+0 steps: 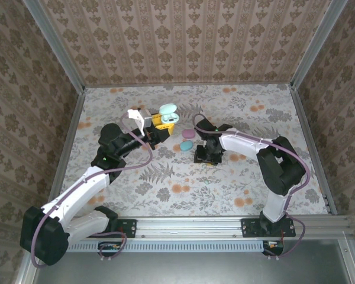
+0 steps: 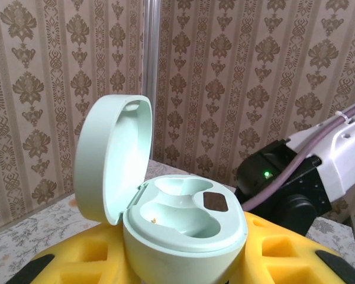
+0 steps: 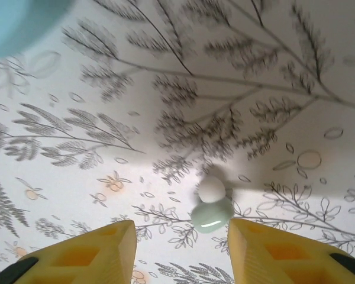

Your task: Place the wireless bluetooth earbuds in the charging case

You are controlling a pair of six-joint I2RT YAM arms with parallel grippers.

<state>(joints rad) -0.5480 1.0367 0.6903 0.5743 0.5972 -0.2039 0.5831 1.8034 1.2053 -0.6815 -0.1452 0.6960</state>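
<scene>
A mint-teal earbud (image 3: 211, 208) lies on the leaf-printed desk (image 3: 165, 89), between the two yellow fingers (image 3: 100, 251) of the right pincer (image 3: 181, 236), which stand apart. At the far left is a blurred blue thing (image 3: 18, 21).

Floral mat (image 1: 183, 177), mint earbud (image 3: 212, 214) atop

Soft, even light fills the enclosure in the top view, and the arms (image 1: 89, 189) cast only faint shadows on the floral mat (image 1: 183, 177). At the left wrist, the open mint charging case (image 2: 183, 236) is sharp and free of hard glare, while the yellow fingers (image 2: 106, 245) beneath it blur. At the right wrist, a mint earbud (image 3: 212, 214) carries 1 small highlight, and a blue shape (image 3: 18, 23) in the corner is out of focus.
</scene>
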